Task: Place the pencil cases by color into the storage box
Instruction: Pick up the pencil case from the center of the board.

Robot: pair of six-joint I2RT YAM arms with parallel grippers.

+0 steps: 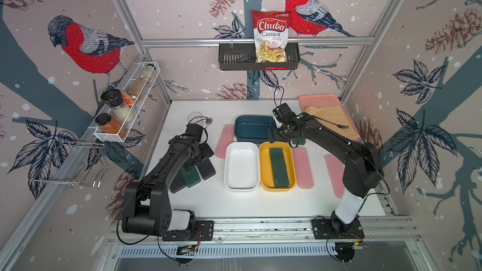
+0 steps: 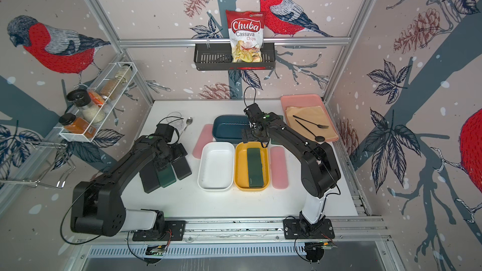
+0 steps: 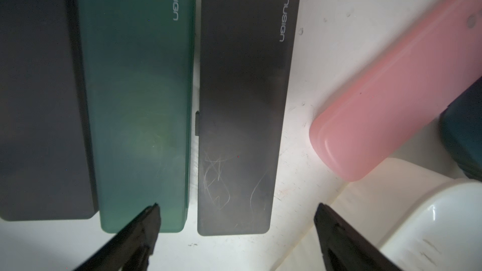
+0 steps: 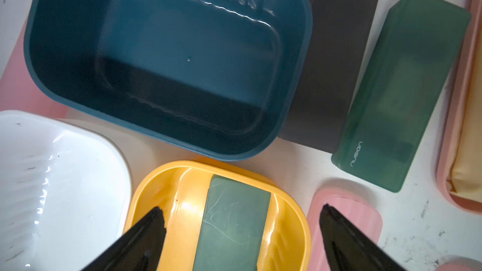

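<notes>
One green pencil case [image 4: 232, 230] lies in the yellow tub [image 4: 182, 178] beneath the right gripper's [image 4: 241, 207] parted, empty jaws; unsorted cases [image 3: 240, 100] lie on the table [image 3: 326, 61] beneath the left gripper's [image 3: 237, 205] parted jaws.

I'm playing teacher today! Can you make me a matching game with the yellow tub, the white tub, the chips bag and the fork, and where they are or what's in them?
Column A
1. yellow tub
2. white tub
3. chips bag
4. fork

Column B
a. nothing inside
b. standing in the black wall basket
c. lying in the pink tray
d. a green pencil case inside

Pairs: 1-d, 2-a, 3-b, 4-c
</notes>
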